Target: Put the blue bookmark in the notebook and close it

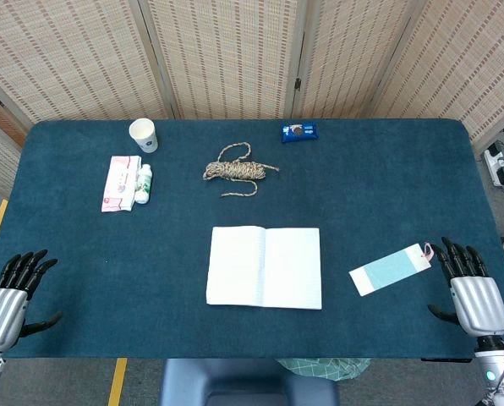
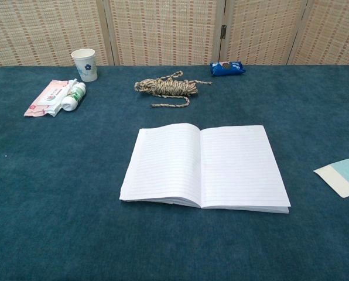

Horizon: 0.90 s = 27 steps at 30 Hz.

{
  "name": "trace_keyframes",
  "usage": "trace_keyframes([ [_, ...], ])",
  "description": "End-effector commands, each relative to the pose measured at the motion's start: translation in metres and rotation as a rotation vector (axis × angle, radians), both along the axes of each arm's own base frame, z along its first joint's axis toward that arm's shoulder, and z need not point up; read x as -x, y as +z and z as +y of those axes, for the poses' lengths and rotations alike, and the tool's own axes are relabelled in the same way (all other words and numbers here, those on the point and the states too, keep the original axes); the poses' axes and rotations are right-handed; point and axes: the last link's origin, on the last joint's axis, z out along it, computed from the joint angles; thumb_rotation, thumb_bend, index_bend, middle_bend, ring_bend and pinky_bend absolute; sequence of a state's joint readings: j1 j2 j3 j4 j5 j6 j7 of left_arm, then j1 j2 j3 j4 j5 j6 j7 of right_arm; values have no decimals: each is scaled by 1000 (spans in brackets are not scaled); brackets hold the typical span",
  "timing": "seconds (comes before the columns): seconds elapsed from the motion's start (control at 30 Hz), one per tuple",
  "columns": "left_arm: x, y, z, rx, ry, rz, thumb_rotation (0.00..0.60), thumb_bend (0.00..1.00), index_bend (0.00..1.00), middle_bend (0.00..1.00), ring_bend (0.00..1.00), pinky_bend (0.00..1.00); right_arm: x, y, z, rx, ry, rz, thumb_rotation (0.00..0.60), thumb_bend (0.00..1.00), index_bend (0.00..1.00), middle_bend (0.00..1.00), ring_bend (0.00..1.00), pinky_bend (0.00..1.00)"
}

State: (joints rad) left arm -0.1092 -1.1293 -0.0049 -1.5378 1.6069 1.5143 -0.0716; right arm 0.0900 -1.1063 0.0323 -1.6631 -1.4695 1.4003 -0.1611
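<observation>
An open lined notebook (image 1: 265,267) (image 2: 205,166) lies flat in the middle of the table, both pages blank. The blue bookmark (image 1: 391,269) (image 2: 342,174), light blue with a cream end, lies on the cloth to the notebook's right. My right hand (image 1: 470,288) hovers at the table's near right edge, fingers spread, just right of the bookmark and holding nothing. Over at the near left edge hovers my left hand (image 1: 12,293), open with fingers spread and empty. Neither hand shows in the chest view.
A coil of rope (image 1: 237,170) (image 2: 166,88) lies behind the notebook. A paper cup (image 1: 143,134) (image 2: 85,63), a wipes pack (image 1: 117,183) and a small bottle (image 1: 144,183) sit at the back left. A blue snack pack (image 1: 299,132) (image 2: 227,68) is at the back.
</observation>
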Motion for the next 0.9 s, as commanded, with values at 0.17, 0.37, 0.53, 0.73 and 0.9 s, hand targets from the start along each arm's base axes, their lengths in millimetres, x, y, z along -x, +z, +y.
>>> trace_keyframes([
  [0.17, 1, -2, 2, 8, 22, 9, 600, 188, 187, 91, 0, 0, 4, -1, 0, -42, -39, 13, 600, 0, 0, 0, 0, 14],
  [0.37, 3, -4, 4, 24, 34, -24, 600, 189, 193, 91, 0, 0, 7, -9, -6, -118, -37, 21, 600, 90, 80, 0, 0, 14],
  [0.53, 5, -6, 8, 39, 43, -20, 600, 188, 194, 91, 0, 0, 17, -10, -30, -190, -39, 96, 600, 111, 178, 0, 0, 15],
  [0.73, 9, -9, 12, 35, 64, -9, 600, 188, 196, 73, 0, 0, 20, -19, -55, -287, -41, 165, 600, 143, 275, 0, 0, 14],
  [0.9, 9, -12, 13, 39, 64, -10, 600, 189, 196, 69, 0, 0, 22, -31, -72, -335, -49, 182, 600, 153, 277, 0, 0, 15],
])
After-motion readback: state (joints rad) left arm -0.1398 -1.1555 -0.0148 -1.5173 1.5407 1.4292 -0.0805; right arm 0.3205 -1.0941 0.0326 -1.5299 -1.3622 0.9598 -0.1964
